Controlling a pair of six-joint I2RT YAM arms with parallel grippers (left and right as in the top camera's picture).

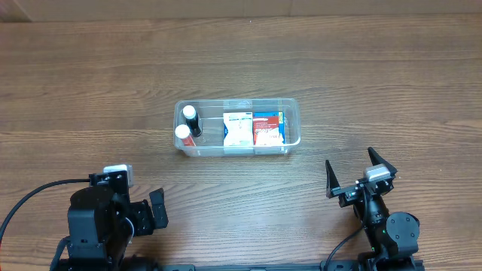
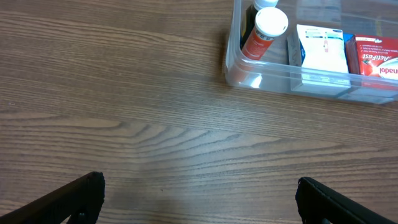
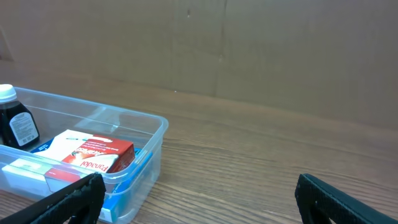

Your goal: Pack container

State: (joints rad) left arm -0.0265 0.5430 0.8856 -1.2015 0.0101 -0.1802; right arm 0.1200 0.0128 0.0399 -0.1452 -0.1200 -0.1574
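Wood-grain table (image 1: pixel 241 68) carrying two arms and one packed tub. Clear plastic container (image 1: pixel 294 124) lies ahead of both sets of fingers and touches neither. In the left wrist view it sits ahead and to the right of the fingers (image 2: pixel 68 199). In the right wrist view it sits ahead and to the left of the fingers (image 3: pixel 68 199).

Left gripper (image 2: pixel 199 205) is spread wide, with only bare table between its fingers. Right gripper (image 1: pixel 355 172) is likewise spread wide and holds nothing.

Inside the container, the end nearer the right fingers holds two flat boxes side by side and touching: a white box (image 1: pixel 238 129) and a red box (image 1: pixel 268 128), the red one outermost. The end nearer the left fingers holds two white-capped bottles: an orange bottle (image 2: pixel 264 34), the closer one to those fingers, and a dark bottle (image 3: pixel 15 121) just behind it. Fine print on the labels is too small to read.
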